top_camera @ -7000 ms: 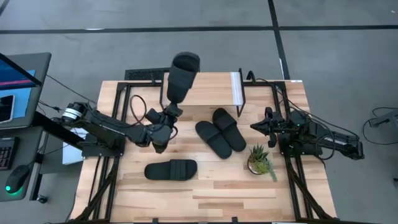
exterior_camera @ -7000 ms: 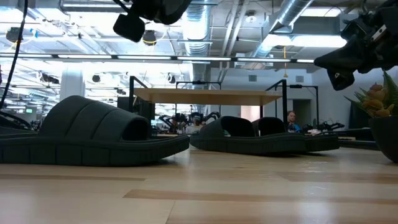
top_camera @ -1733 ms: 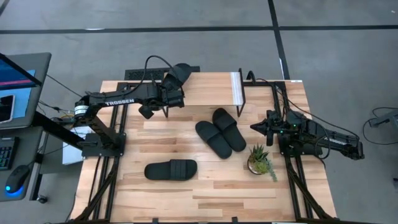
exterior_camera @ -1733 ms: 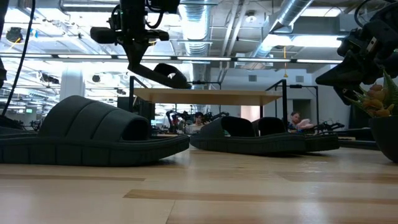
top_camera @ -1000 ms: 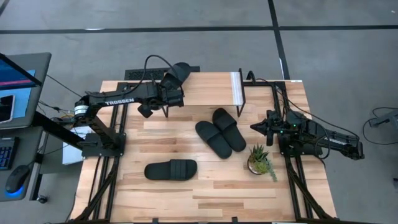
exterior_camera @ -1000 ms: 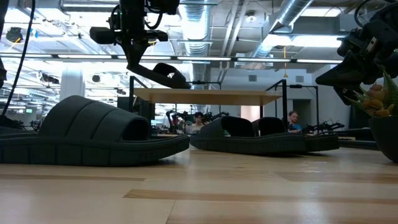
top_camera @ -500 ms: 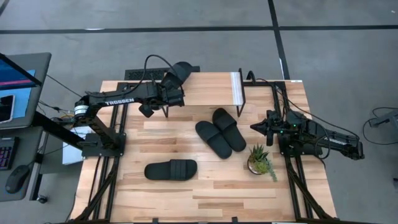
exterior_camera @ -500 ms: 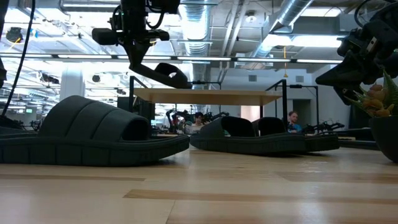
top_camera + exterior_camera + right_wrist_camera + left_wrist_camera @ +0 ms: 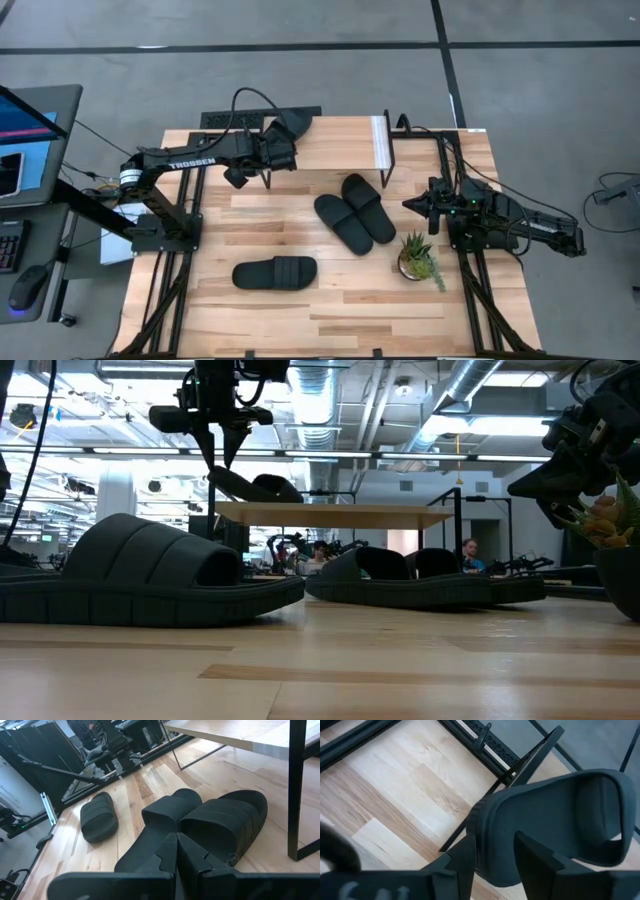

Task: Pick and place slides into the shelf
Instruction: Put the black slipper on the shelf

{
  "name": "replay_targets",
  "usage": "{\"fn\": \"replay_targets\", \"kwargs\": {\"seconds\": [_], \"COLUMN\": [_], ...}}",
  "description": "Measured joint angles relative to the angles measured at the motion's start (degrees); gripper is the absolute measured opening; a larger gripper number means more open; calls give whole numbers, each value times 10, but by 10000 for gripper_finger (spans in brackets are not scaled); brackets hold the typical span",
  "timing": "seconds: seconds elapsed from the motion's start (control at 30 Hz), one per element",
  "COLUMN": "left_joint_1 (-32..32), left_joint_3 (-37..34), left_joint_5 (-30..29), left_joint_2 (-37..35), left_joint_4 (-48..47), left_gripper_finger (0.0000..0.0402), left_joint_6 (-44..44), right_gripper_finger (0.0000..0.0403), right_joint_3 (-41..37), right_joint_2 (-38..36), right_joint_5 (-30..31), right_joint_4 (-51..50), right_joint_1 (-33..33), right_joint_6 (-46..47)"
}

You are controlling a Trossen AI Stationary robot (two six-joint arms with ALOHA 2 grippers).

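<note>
The left gripper (image 9: pixel 276 147) is spread open above the shelf (image 9: pixel 340 140). A slide (image 9: pixel 290 124) is being let go at the shelf's far corner. Three slides stay on the table (image 9: pixel 330 300).

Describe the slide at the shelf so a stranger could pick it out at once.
Start at the shelf, the low light-wood rack at the table's far edge. At the end nearer the left gripper is one black slide, with the open fingers around it. It alone is up at the rack; the other three slides lie on the tabletop.
</note>
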Motion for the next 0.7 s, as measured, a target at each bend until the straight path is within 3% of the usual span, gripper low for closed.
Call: {"fn": "replay_targets", "kwargs": {"seconds": [0.7], "left_joint_1": [-29], "left_joint_3": [0], "left_joint_5": [0], "left_joint_2": [0], "left_joint_4": [71], "left_gripper_finger": [139], "left_joint_6": [4], "right_gripper_finger": [0], "right_joint_3": [0], "right_joint_2": [0], "right_joint_5": [-1], "right_joint_4": [0], "right_joint_1": [0], "right_joint_6": [0]}}
